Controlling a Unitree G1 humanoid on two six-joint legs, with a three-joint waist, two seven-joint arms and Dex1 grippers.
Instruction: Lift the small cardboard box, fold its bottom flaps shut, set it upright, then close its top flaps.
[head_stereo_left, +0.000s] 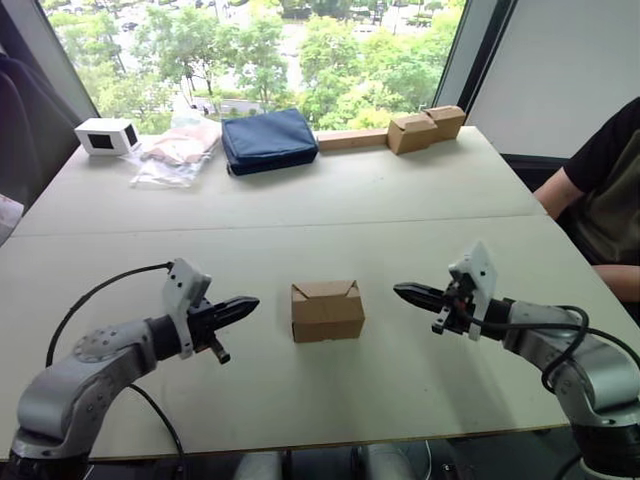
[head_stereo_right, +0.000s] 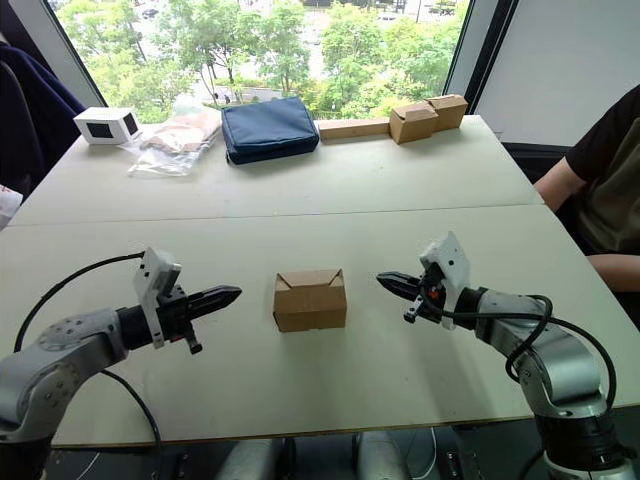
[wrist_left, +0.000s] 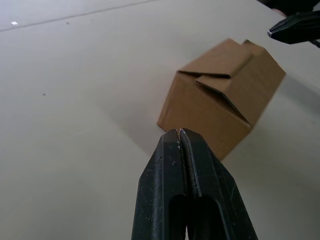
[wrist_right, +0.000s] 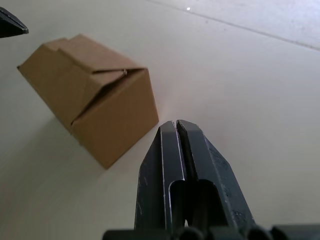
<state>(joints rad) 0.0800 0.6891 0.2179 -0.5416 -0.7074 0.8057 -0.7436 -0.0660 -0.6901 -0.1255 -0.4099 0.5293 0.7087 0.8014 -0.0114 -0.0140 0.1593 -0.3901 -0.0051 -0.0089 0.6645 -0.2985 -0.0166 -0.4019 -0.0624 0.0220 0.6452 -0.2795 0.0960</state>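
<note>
My left gripper (head_stereo_left: 250, 301) and my right gripper (head_stereo_left: 402, 290) hover over the table (head_stereo_left: 420, 200) on either side of the small cardboard box (head_stereo_left: 327, 311), each pointing inward at it and apart from it. On both, my two fingers are pressed together with nothing between them. The box stands upright between them, near the front of the table, with its top flaps (head_stereo_left: 325, 291) folded down into a shallow V seam. Bare tabletop lies all round the box, and nothing stands between it and either gripper. A seam crosses the table behind it. Along the far edge sit one small white box (head_stereo_left: 107, 136), one clear plastic bag (head_stereo_left: 178, 152), one navy pouch (head_stereo_left: 268, 140), and two joined tan boxes (head_stereo_left: 426, 128) with a long cardboard strip (head_stereo_left: 351, 140). A person's arm (head_stereo_left: 600, 190) shows at the right edge.
</note>
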